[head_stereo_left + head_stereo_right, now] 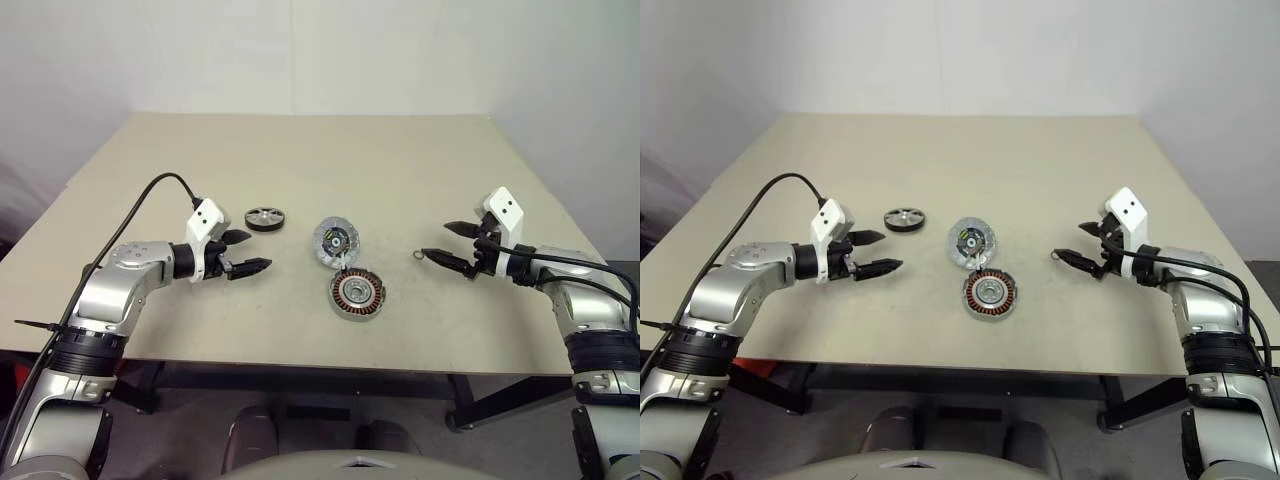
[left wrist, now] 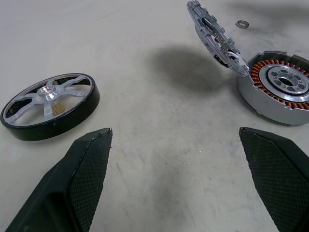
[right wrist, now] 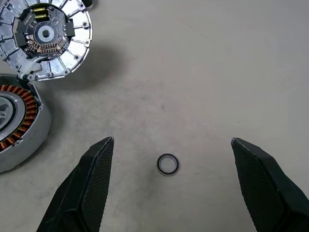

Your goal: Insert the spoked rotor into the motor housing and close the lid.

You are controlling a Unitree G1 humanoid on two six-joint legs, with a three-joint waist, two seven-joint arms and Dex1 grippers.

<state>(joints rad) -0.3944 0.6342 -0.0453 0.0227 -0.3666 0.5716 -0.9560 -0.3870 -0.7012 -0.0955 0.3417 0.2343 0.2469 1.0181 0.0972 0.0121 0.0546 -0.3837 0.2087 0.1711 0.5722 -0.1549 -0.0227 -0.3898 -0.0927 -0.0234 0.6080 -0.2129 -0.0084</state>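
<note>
**Both fingers wide, nothing held**

Left gripper (image 1: 243, 252) spread empty near spoked rotor (image 1: 264, 218). Motor housing (image 1: 357, 293) mid-table, lid (image 1: 334, 241) propped open. Right gripper (image 1: 450, 245) agape over tiny ring (image 3: 167, 164). Risk: tilted rotor jams on windings.

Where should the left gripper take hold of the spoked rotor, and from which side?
Grip the spoked rotor across its black rim, coming down from above with the open left gripper. It lies flat on the table, spoked face up, apart from the motor housing, so the rim's opposite sides are likely the only graspable surfaces.
</note>
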